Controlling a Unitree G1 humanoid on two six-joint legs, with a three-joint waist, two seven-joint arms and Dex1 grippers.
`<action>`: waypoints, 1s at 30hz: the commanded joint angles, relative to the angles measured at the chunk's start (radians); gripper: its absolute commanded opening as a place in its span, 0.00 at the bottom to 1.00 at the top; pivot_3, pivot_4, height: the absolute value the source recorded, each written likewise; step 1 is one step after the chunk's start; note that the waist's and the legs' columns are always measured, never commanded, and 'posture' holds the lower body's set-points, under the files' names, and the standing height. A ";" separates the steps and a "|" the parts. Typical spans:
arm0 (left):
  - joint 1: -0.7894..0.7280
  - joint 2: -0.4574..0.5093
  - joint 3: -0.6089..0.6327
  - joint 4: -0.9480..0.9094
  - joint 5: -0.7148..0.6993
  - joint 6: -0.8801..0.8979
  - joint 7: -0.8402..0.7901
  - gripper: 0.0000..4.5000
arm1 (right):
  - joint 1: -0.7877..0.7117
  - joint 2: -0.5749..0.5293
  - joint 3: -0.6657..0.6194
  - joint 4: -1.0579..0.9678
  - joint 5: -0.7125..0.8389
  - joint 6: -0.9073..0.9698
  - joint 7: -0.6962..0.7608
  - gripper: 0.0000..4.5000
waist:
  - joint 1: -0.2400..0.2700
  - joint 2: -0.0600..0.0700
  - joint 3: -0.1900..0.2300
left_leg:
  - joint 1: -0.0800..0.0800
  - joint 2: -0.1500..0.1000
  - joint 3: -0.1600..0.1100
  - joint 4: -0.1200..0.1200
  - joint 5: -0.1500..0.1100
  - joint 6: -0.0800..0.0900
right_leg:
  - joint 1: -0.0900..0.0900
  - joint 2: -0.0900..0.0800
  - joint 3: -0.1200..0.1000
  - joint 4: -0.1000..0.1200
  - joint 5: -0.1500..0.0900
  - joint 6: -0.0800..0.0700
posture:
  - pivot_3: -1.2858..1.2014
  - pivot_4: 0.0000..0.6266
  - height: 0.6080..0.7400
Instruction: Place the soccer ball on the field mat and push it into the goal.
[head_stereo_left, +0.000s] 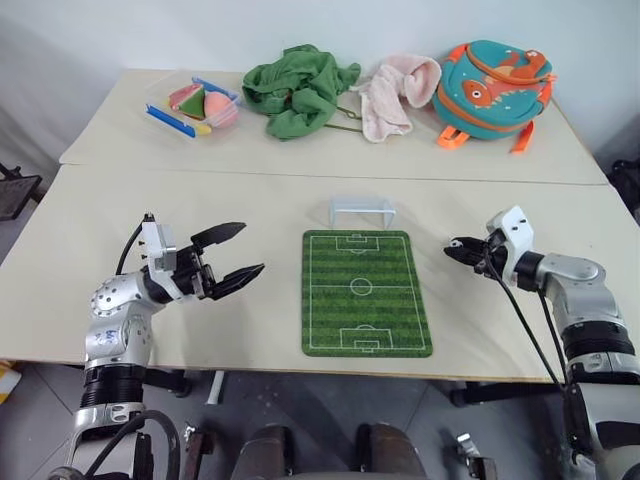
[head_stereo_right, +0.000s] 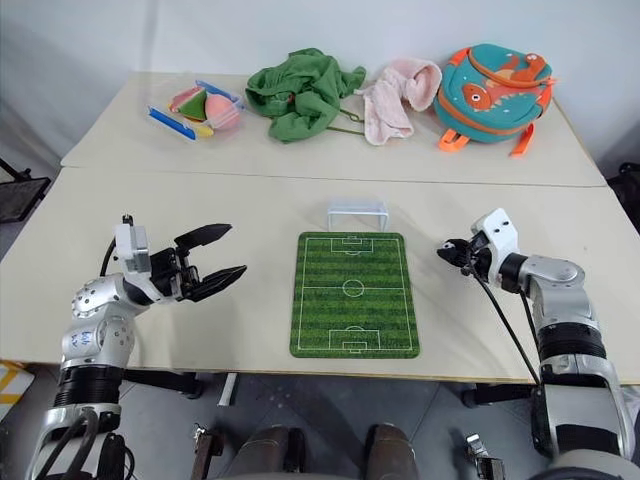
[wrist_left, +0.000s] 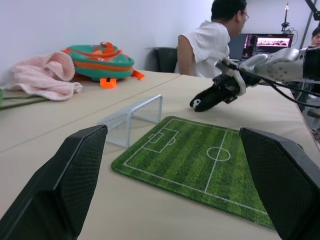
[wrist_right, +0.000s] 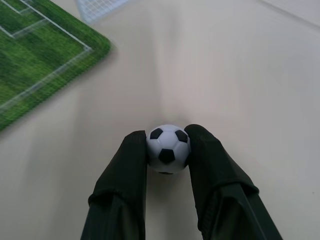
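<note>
- Soccer ball (wrist_right: 168, 148): we log it clamped in the right gripper (wrist_right: 168, 150) jaws, above the desk (head_stereo_left: 250, 215), at 3 o'clock of the field mat (head_stereo_left: 365, 292).
- Goal (head_stereo_left: 362, 209): at the mat's 12 o'clock edge.
- Left gripper (head_stereo_left: 232, 256): jaws wide, empty.

A green cloth (head_stereo_left: 298, 89) lies bunched at the far side of the table (head_stereo_left: 120, 250); beside it a pink towel (head_stereo_left: 397, 92); then a teal fish backpack (head_stereo_left: 493, 88); a clear tray of toys (head_stereo_left: 196, 106) sits at the other end; a person (wrist_left: 207, 40) sits before a monitor (wrist_left: 273, 42).

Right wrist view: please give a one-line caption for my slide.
Right gripper pinches the soccer ball beside the field mat.
</note>
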 joint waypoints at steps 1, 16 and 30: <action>0.003 0.012 0.013 0.003 -0.024 -0.019 -0.041 1.00 | 0.040 -0.016 -0.009 -0.303 0.068 0.088 0.017 0.19 | -0.003 0.000 0.000 | 0.000 0.000 0.000 0.000 0.000 0.000 | 0.000 0.000 0.000 0.000 0.000 0.000 | 0.52 0.24 1.00; 0.217 0.168 0.031 -0.001 -0.003 -0.082 -0.245 1.00 | 0.196 -0.053 0.343 -0.783 0.091 0.210 0.276 0.19 | 0.007 0.000 0.000 | 0.001 0.000 0.000 0.002 -0.001 0.001 | 0.000 -0.001 0.000 0.001 0.000 0.000 | 0.52 0.24 1.00; 0.294 0.177 0.049 -0.067 -0.009 -0.095 -0.197 1.00 | 0.123 0.043 0.418 -0.586 0.029 0.111 0.345 0.19 | 0.000 0.000 0.000 | 0.001 0.000 0.000 0.001 -0.001 0.001 | 0.000 -0.001 0.000 0.002 0.000 0.000 | 0.52 0.24 1.00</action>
